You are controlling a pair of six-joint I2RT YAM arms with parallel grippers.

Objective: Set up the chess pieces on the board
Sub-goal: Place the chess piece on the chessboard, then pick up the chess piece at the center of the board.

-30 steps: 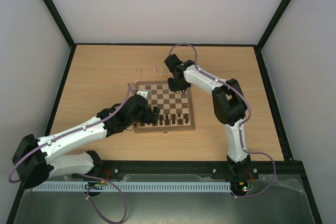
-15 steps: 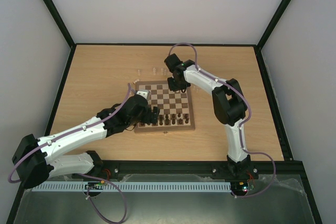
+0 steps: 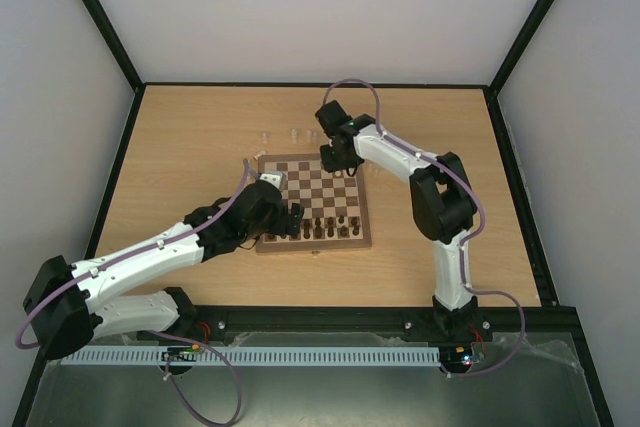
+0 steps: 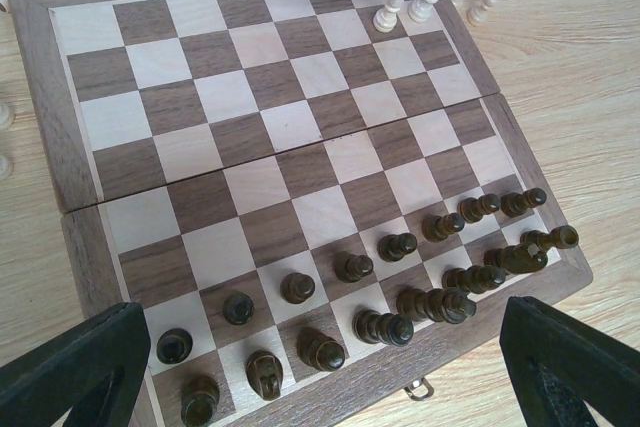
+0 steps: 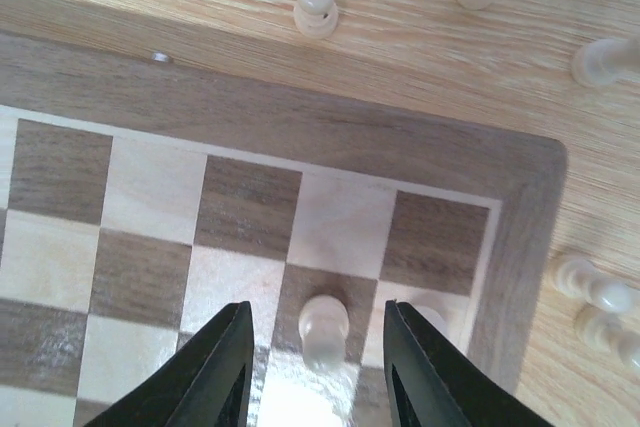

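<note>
Looking down on the board [image 3: 300,182] lying flat near the middle of the table [image 3: 190,137], just below the centre of the overhead frame. Finding the dark pieces [image 3: 325,228] lined up in two rows along the board's lower edge in that view, and running from the lower left up toward the right edge in the left wrist view [image 4: 398,245]. Holding the right claw [image 5: 318,309] low over the board's upper right corner, fingers parted and straddling one upright cream pawn [image 5: 324,332] on a dark square, with a sliver of gap showing on each side and nothing being touched. Glimpsing a second cream piece [image 5: 432,309] one square over toward the border, half hidden behind the right-hand finger [image 5: 420,377]. Spotting the same two standing side by side at the upper right of the left wrist frame [image 4: 389,16]. Seeing more cream pieces [image 5: 316,5] standing on the bare table beyond the border, along the top and right edges of the right wrist frame. Hovering the left claw [image 4: 320,372] over the lower left of the board, above the dark rows, with fingers [image 4: 75,377] spread wide into the bottom corners of its own frame and gripping nothing.
</note>
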